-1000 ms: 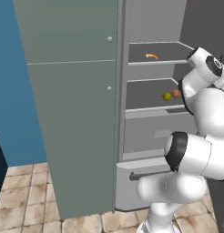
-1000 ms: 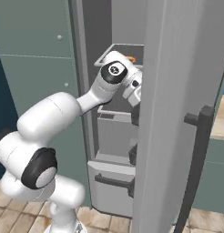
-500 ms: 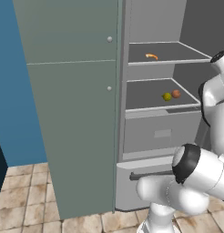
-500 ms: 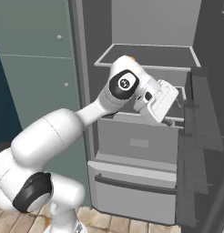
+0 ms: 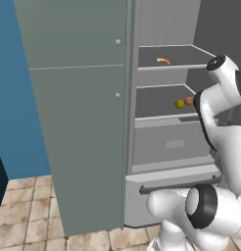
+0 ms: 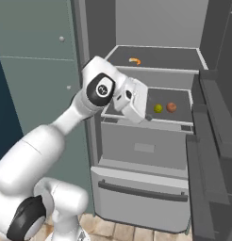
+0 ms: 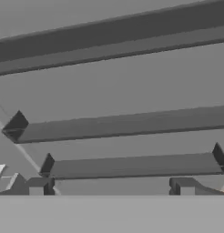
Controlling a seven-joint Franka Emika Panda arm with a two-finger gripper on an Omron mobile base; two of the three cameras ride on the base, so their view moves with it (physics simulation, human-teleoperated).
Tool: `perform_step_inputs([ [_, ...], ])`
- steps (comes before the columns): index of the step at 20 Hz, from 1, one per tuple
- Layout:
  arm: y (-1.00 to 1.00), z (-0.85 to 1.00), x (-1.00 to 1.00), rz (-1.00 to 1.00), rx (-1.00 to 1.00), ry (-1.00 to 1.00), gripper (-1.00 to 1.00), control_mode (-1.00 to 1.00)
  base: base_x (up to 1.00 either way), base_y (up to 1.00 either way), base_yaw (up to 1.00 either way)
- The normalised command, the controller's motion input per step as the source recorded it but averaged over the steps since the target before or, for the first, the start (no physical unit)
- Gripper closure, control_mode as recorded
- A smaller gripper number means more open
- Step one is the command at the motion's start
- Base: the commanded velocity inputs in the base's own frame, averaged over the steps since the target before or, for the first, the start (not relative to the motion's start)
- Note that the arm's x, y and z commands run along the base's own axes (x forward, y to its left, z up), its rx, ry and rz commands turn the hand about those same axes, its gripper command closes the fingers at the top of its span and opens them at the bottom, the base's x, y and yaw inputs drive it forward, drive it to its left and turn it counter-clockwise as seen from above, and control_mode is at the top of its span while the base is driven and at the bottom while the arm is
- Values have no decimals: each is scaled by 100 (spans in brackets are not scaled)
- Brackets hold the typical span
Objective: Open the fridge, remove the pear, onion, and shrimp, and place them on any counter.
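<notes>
The fridge point(image 5: 166, 147) point(image 6: 146, 160) stands open, its door point(image 6: 217, 141) swung far out to the right. The thin orange shrimp point(image 5: 163, 61) point(image 6: 135, 61) lies on the upper shelf. On the middle shelf sit the yellow-green pear point(image 5: 179, 104) point(image 6: 158, 108) and, just right of it, the reddish-brown onion point(image 5: 189, 101) point(image 6: 171, 107). My gripper point(image 6: 146, 116) point(image 7: 111, 187) hangs open and empty at that shelf's front left, a little left of the pear. It faces the door's inner racks point(image 7: 127, 166). The counter is out of view.
A tall grey-green cabinet point(image 5: 73, 122) point(image 6: 33, 70) with small round knobs adjoins the fridge on the left. Below the middle shelf are a closed inner drawer point(image 6: 144, 148) and the bottom drawer with a bar handle point(image 6: 141, 190). My arm point(image 5: 225, 127) crosses the opening's left side.
The fridge door has swung much farther open to the right. My hand went out with it, then came back left to the front of the middle shelf.
</notes>
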Motion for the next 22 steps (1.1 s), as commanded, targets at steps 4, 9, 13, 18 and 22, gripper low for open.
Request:
perform_step_inputs([
  [4,34,-24,-10,100,0,0,-100,-100,0,0,0],
  [9,48,-5,-1,92,0,7,-100,-100,0,0,0],
  [13,75,-6,4,72,-4,7,-100,-100,0,0,0],
  [18,80,0,-2,37,-7,1,-100,-100,0,0,0],
  [22,59,14,-9,11,-4,-2,-100,-100,0,0,0],
])
